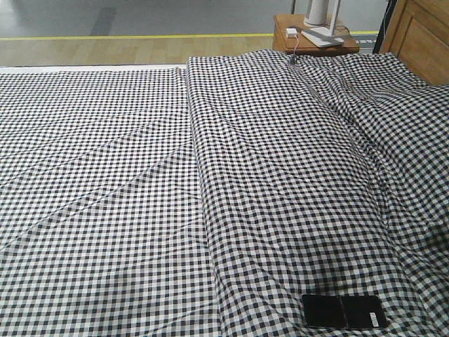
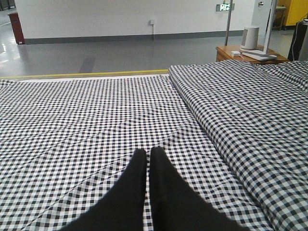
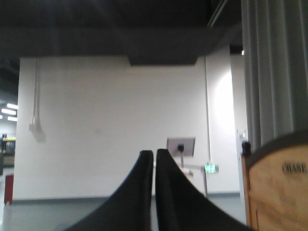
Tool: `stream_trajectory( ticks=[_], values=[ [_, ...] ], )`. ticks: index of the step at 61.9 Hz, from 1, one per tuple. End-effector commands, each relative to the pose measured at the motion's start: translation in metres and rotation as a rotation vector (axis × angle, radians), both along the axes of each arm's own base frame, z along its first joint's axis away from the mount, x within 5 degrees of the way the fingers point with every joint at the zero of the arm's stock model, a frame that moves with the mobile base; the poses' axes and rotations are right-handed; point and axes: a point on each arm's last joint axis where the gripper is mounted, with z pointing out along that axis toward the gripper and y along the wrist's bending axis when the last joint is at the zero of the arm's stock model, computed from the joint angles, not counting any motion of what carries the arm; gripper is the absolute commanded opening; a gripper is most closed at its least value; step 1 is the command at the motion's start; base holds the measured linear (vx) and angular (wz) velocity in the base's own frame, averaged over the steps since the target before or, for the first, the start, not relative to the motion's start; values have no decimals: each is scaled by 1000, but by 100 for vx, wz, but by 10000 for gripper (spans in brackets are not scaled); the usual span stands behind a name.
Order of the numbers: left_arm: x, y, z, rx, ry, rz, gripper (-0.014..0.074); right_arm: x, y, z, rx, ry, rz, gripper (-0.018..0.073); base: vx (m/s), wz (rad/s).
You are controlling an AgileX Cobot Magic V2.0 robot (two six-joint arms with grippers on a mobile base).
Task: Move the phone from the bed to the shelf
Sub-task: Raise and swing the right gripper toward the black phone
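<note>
Left wrist-mounted view has the left end effector (image 2: 147, 151) held low and level over the bed (image 2: 72, 120), its two black fingers (image 2: 130, 187) pressed together with nothing between them, pointing toward the far edge. Right wrist-mounted view shows the right end effector (image 3: 154, 153) aimed at a white wall, likewise clenched and empty. To its right a wooden panel (image 3: 276, 187) bears dark letters reading "CHASE", cut off by the frame edge, and a small green sign (image 3: 210, 168) is too blurred to read. Exterior front-facing view finds the phone (image 1: 344, 311) lying flat on the checked cloth at the near right of the bed, with a white sticker (image 1: 375, 319) at its right end.
</note>
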Motion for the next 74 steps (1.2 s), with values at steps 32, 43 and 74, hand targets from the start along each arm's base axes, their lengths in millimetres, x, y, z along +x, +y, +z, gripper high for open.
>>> stream_trajectory(
  ticks=[32, 43, 74],
  values=[
    [0, 1, 7, -9, -80, 7, 1, 102, 7, 117, -55, 399, 39, 1, 0, 0],
    [0, 1, 7, -9, -80, 7, 1, 141, 8, 94, -56, 537, 42, 44, 0, 0],
    [0, 1, 7, -9, -80, 7, 1, 171, 9, 69, -55, 674, 48, 731, 0, 0]
  ],
)
